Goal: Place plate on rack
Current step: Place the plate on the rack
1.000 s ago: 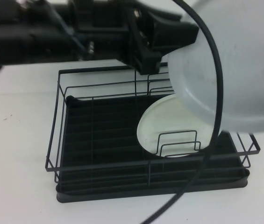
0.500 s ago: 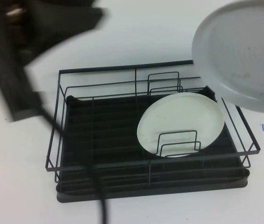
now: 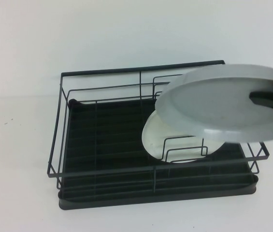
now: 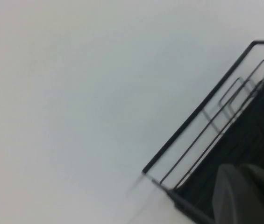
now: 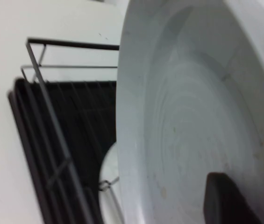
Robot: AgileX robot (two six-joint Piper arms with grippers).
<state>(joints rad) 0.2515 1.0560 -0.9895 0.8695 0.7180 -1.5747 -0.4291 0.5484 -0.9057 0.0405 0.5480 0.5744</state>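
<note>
The pale grey plate (image 3: 213,104) hangs tilted, nearly flat, over the right half of the black wire rack (image 3: 102,71). It is above the rack and not between the dividers. My right gripper (image 3: 267,99) reaches in from the right and is shut on the plate's rim. The right wrist view shows the plate's ringed face (image 5: 192,121) with one dark finger (image 5: 225,198) on it, and the rack (image 5: 33,93) below. My left gripper (image 4: 246,196) is out of the high view. Its wrist view shows it beside a corner of the rack (image 4: 202,107).
A creamier white plate (image 3: 156,136) leans in the rack's right side behind a low wire divider (image 3: 184,147), right under the held plate. It also shows in the right wrist view (image 5: 107,170). The rack's left half holds nothing. White table lies all around.
The left arm has swung out of the high view to the left. The grey plate has come down from the upper right and tipped flatter over the rack's right half.
</note>
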